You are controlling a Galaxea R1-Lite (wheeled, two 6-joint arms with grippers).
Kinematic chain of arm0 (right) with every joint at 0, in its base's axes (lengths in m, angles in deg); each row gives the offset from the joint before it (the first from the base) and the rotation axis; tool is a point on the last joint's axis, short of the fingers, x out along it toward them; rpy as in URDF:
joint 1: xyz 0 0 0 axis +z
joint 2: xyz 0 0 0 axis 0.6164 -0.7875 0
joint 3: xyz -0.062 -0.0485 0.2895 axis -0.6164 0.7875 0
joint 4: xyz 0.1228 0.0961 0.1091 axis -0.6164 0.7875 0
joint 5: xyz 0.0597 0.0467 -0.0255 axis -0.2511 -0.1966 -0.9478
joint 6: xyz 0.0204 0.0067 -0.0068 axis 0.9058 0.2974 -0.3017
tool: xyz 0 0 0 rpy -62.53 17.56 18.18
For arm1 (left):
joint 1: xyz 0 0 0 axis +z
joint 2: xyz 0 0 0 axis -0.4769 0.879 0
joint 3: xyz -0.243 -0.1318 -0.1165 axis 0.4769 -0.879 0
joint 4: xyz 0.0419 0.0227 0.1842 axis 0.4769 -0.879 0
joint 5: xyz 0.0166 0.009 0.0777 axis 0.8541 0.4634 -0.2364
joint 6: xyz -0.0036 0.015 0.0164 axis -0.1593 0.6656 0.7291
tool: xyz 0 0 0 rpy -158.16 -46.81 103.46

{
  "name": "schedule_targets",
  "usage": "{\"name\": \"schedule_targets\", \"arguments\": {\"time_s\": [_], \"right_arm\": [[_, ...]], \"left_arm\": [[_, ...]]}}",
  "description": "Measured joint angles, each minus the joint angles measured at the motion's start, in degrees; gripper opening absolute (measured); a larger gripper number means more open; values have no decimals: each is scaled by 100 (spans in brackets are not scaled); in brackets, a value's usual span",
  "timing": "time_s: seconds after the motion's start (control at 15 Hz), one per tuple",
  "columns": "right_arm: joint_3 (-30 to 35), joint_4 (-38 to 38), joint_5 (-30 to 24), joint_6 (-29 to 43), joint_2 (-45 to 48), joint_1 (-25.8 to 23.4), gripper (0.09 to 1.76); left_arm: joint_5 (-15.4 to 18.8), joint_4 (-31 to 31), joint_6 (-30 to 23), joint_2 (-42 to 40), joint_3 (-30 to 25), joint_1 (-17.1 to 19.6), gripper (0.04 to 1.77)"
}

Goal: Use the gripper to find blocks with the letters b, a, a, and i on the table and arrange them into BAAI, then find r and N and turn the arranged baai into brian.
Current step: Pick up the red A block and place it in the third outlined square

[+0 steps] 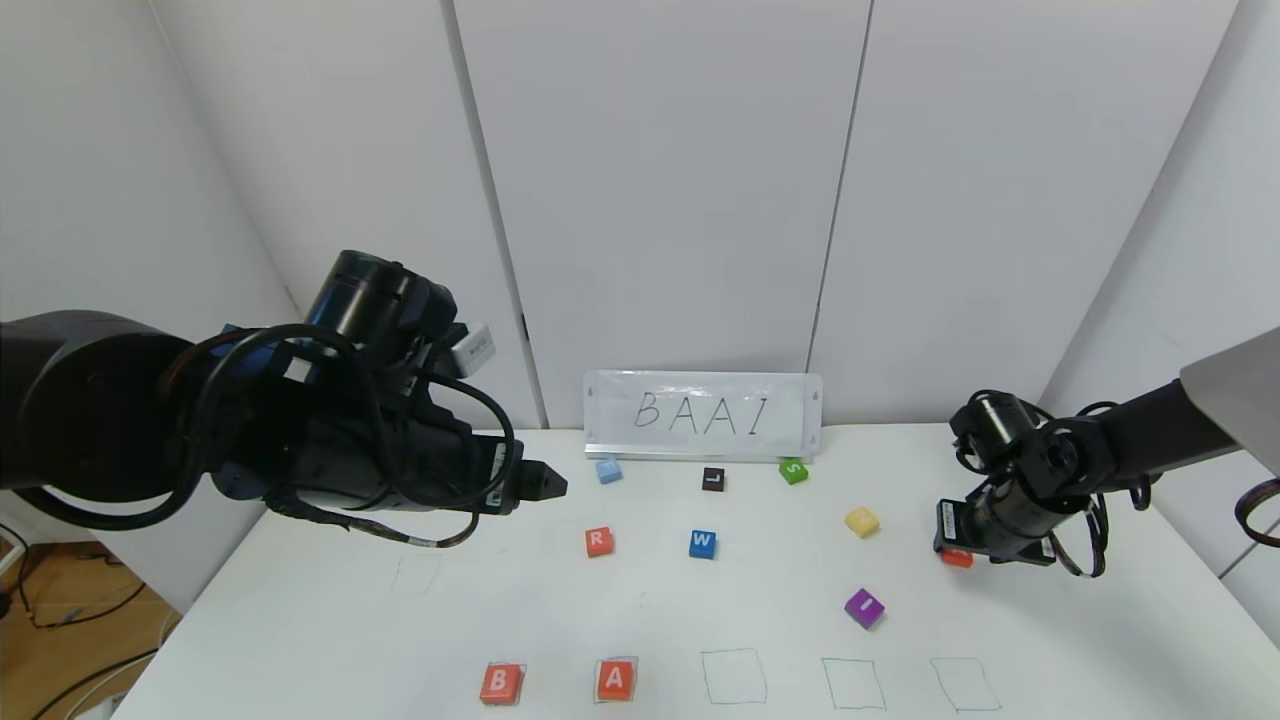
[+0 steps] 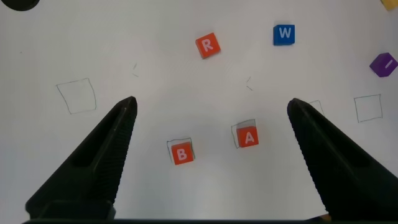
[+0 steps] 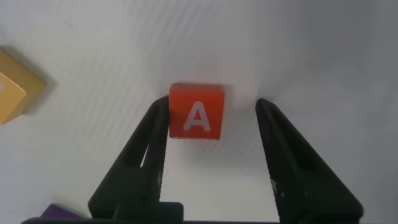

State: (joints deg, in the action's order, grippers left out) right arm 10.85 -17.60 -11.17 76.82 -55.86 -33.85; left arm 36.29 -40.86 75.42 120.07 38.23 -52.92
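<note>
My right gripper (image 1: 957, 556) is down at the table (image 1: 330, 610) on its right side, its jaws spread around an orange A block (image 3: 196, 112); in the right wrist view one finger (image 3: 146, 155) touches the block's side while the other stands apart, so the claw is open and not yet clamped. A yellow block (image 1: 862, 521) lies near it, toward the middle of the table, and the purple I block (image 1: 864, 607) sits closer to me than that, tilted and outside the drawn squares. My left gripper (image 1: 545, 484) hangs above the table's left half, jaws wide apart and holding nothing. In the left wrist view the B block (image 2: 181, 153) and the other A block (image 2: 248, 137) show between its fingers, far below. Those two sit side by side in the first two drawn squares along the near edge, B on the left; the three squares to their right hold no blocks. The orange R block (image 1: 598, 541) rests mid-table with the blue W block (image 1: 702, 543) just to its right. Farther back, a light blue block (image 1: 608, 470), a black L block (image 1: 713, 479) and a green block (image 1: 793, 470) line up before a white card (image 1: 702, 414) lettered BAAI that leans against the wall.
</note>
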Motion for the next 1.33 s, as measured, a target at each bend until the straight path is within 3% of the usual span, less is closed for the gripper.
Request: {"name": "schedule_targets", "arguments": {"time_s": [0.27,0.93,1.33], "right_arm": [[-4,-5,9,6,-20,30,54],[146,67,-28,193,512,179,54],[634,105,16,491,1518,1263,54]], "left_arm": [[0,2,4,1,0,0,172],[0,-5,6,9,-13,-15,172],[0,-2,6,9,-17,-15,172]]}}
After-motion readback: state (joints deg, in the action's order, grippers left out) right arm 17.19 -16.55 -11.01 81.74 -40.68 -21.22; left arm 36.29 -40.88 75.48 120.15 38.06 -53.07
